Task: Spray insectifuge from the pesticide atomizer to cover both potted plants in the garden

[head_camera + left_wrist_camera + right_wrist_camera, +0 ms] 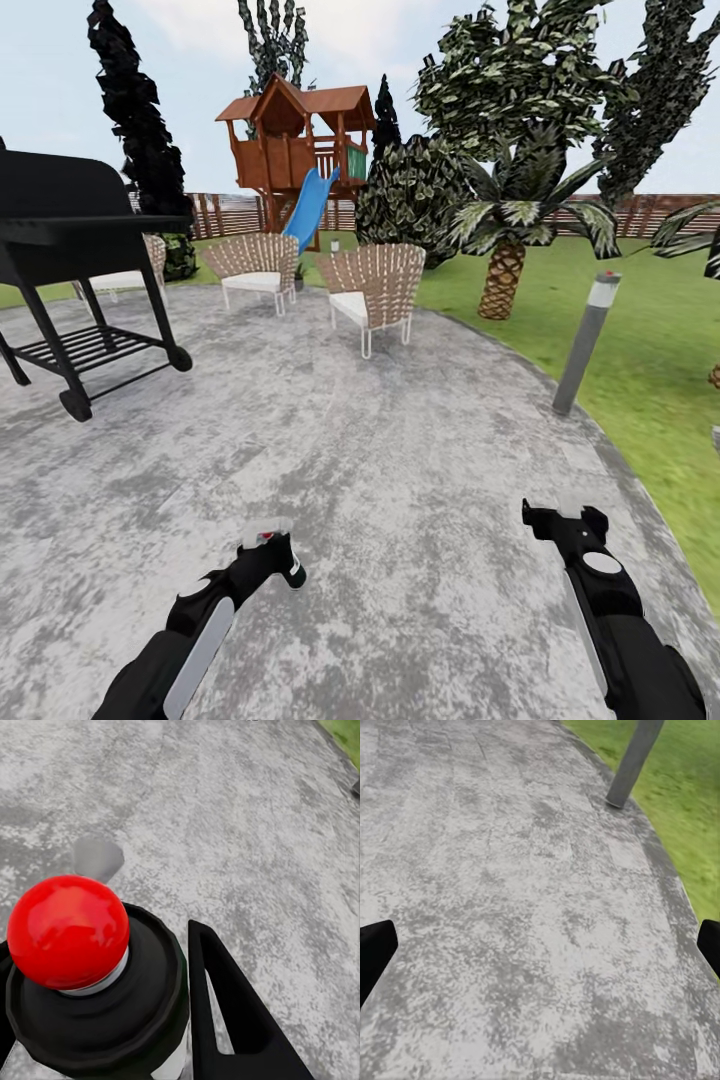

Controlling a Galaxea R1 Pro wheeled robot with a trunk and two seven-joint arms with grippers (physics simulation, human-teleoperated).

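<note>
The pesticide atomizer (266, 534) sits in my left gripper (272, 552), low over the grey patio (350, 430); its whitish head with a red dot pokes up between the fingers. In the left wrist view its red dome (69, 930) and black collar are close up, with one black finger (225, 1005) pressed alongside. My right gripper (562, 515) hangs open and holds nothing, its two fingertips (373, 949) far apart above bare paving. One of the two potted plants shows small between the wicker seats; the other is out of view.
A black grill (70, 230) stands on the left. Two wicker chairs (375, 285) are ahead, with a wooden playhouse and blue slide (310, 205) behind. A grey bollard lamp (585, 345) marks the patio's right edge by the lawn (640, 370). A palm (505, 270) rises beyond.
</note>
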